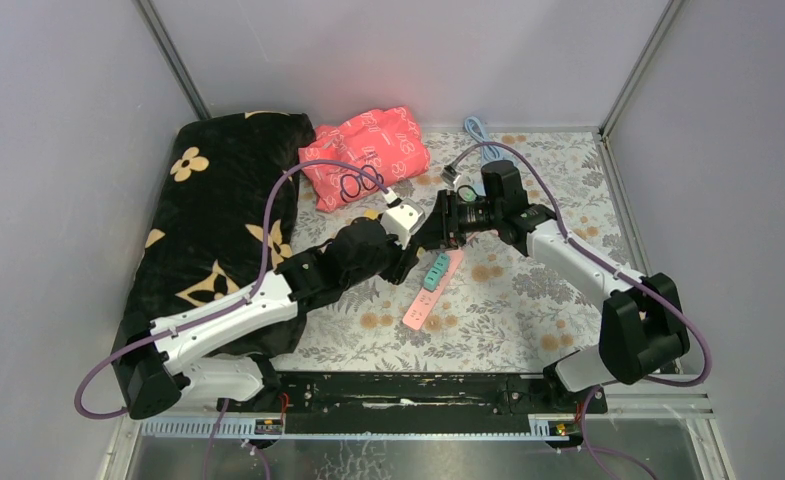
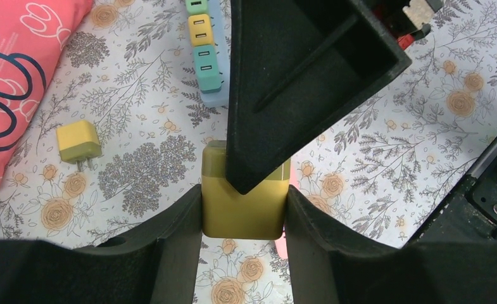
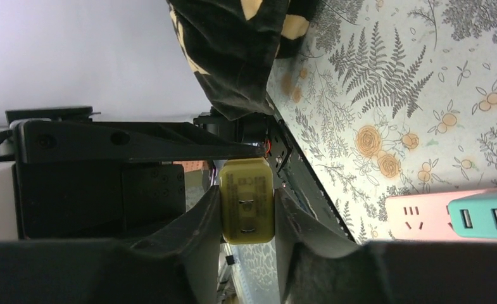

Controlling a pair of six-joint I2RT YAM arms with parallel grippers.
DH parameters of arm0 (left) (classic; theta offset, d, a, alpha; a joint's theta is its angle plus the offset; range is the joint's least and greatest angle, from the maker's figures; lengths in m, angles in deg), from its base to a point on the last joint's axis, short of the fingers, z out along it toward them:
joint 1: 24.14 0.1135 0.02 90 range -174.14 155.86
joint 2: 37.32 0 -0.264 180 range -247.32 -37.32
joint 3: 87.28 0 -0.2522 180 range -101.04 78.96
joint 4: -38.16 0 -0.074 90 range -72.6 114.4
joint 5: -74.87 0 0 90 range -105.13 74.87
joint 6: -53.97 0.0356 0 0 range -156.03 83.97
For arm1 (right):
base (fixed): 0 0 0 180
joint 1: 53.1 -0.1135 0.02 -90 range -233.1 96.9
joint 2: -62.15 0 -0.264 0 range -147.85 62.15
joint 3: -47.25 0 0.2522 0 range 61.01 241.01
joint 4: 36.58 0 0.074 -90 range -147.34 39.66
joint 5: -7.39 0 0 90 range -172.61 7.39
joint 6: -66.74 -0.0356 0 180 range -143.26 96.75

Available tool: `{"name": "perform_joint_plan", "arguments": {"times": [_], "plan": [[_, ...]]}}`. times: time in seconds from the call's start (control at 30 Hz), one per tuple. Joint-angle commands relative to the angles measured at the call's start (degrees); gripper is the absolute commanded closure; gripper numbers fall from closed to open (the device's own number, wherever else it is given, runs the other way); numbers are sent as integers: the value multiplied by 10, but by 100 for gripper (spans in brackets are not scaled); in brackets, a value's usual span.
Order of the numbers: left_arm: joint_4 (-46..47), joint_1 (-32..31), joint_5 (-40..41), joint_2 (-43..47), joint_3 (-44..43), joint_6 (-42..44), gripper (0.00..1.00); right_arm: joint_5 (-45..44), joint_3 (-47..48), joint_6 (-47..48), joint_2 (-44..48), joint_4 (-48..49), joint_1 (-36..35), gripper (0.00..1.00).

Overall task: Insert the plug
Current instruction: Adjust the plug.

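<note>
Left gripper (image 2: 243, 204): fingers clamped on yellow plug (image 2: 242, 218), pads flat on two opposite sides.
Right gripper (image 3: 247, 204): fingers closed against same plug, prong face showing between them.
Plug off floral cloth (image 2: 385, 145), held by both tools at once; right finger crosses over left fingertips.
Pink power strip (image 3: 423, 221) on cloth near right fingertips, teal adapter (image 3: 483, 215) seated in it.
Second yellow plug (image 2: 78, 142) loose on cloth, off to left gripper's left.

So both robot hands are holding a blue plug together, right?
Not quite: the plug is yellow, not blue. The left wrist view shows it. The rest is right: the left gripper and the right gripper both hold it together.
</note>
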Motion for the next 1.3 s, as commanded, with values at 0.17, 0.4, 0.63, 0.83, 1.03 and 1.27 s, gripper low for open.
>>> {"name": "perform_joint_plan", "arguments": {"times": [0.17, 0.4, 0.63, 0.83, 1.03, 1.27], "plan": [[55, -2, 15, 6, 5, 12, 75, 55, -9, -1, -10, 67, 2, 89], [65, -2, 20, 15, 10, 8, 47, 33, -33, -68, -6, 160, 11, 100], [110, 1, 28, 38, 50, -10, 18, -8, -53, -83, 17, 192, 27, 100], [142, 17, -2, 41, 58, -43, 6, -18, -105, -133, 33, 285, 55, 100], [197, 86, -101, 56, 76, -116, 1, -44, -147, -178, 43, 372, 66, 100], [273, 139, -173, 78, 114, -204, 0, -68, -179, -211, 53, 443, 68, 100]]}}
